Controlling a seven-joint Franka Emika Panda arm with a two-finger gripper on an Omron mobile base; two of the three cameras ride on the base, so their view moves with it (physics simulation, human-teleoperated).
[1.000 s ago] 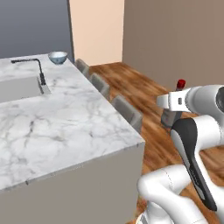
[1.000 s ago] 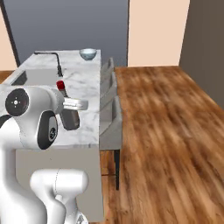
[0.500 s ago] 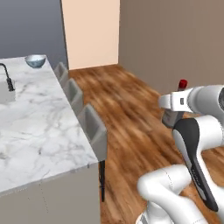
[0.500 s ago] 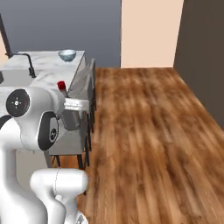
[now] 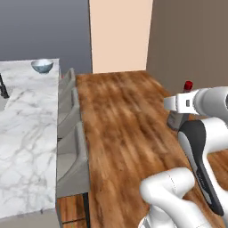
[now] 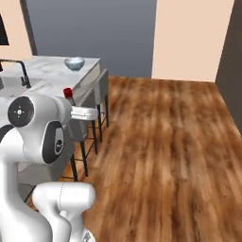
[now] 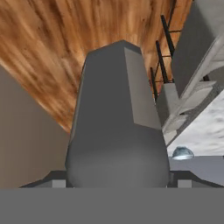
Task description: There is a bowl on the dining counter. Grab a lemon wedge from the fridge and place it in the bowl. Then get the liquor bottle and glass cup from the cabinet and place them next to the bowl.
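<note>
You have the bottle [image 7: 118, 118] clamped upright between wide-spread jaws, tucked close to the arm so it rides steady; its red cap [image 5: 188, 85] pokes up beside the wrist. Bare wooden floor [image 6: 165, 142] lies ahead. At ten o'clock, stools [image 5: 71, 133] line the counter [image 5: 26, 129] edge. Far off, the bowl [image 5: 42, 66] waits near the corner.

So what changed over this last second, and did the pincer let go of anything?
The base drove and turned, so both base views swung: the dining counter slid leftward and the wooden floor took over the middle. That is camera motion, not the things moving. The bowl sits on the counter's far end as before. The pincer kept its hold on the liquor bottle, red cap up; nothing was let go.
</note>
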